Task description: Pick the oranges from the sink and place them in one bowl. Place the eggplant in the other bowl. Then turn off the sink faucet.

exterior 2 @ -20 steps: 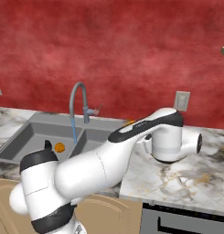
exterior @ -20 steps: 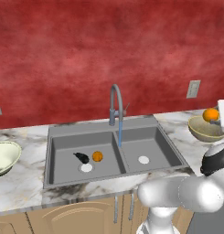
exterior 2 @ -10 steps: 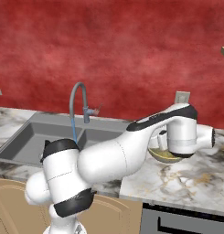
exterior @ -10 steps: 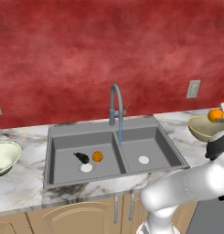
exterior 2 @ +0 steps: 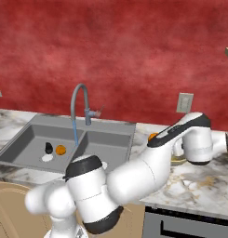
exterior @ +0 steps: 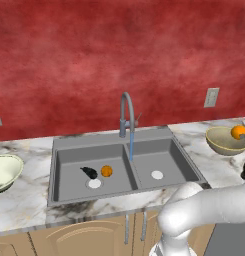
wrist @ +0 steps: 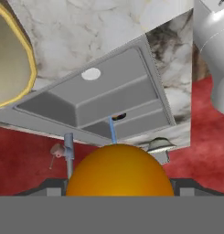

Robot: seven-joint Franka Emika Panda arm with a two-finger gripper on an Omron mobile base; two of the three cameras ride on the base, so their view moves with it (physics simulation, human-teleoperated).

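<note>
Light is even and fairly bright throughout, flat as in a rendered scene, with no single lamp to be traced; the red wall point(exterior: 119, 55) looks mottled, paler in cloudy patches; shadows are soft and faint, darkest inside the sink point(exterior: 74, 162) walls. The base views are sharp with no edge bending; the hand view is tilted, and the orange point(wrist: 119, 171) close to the lens glows smoothly, its edges slightly soft.

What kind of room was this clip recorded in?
A kitchen, rendered rather than real: a double-basin sink with a gooseneck faucet set in a marble counter, wooden cabinet doors below, and a red wall behind.
</note>
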